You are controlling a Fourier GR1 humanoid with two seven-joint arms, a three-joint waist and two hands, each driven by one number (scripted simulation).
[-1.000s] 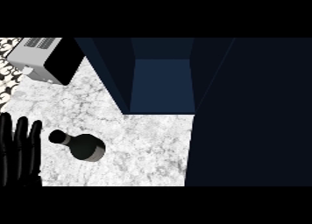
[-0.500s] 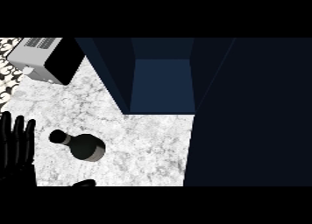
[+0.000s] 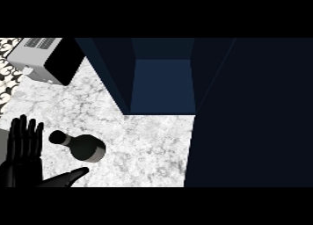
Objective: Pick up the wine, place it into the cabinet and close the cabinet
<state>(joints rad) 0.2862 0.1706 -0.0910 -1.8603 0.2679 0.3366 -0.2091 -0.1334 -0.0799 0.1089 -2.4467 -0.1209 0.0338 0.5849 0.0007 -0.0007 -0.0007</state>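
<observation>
Marbled white counter (image 3: pixel 146 145) beside dark-blue cabinet (image 3: pixel 162 85)

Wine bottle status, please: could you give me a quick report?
Left robot hand open beside wine bottle, not holding it. Right robot hand not in view. Bottle on counter, cabinet open, nothing seen between them.

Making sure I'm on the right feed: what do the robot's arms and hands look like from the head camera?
Only the left hand shows, at the lower left. It is plain black all over, with slim, rod-like fingers and a thicker thumb that tapers to a point. No markings, cables or sleeve can be seen on it. Its forearm is cut off by the view's lower edge, and no other hand shows.
</observation>
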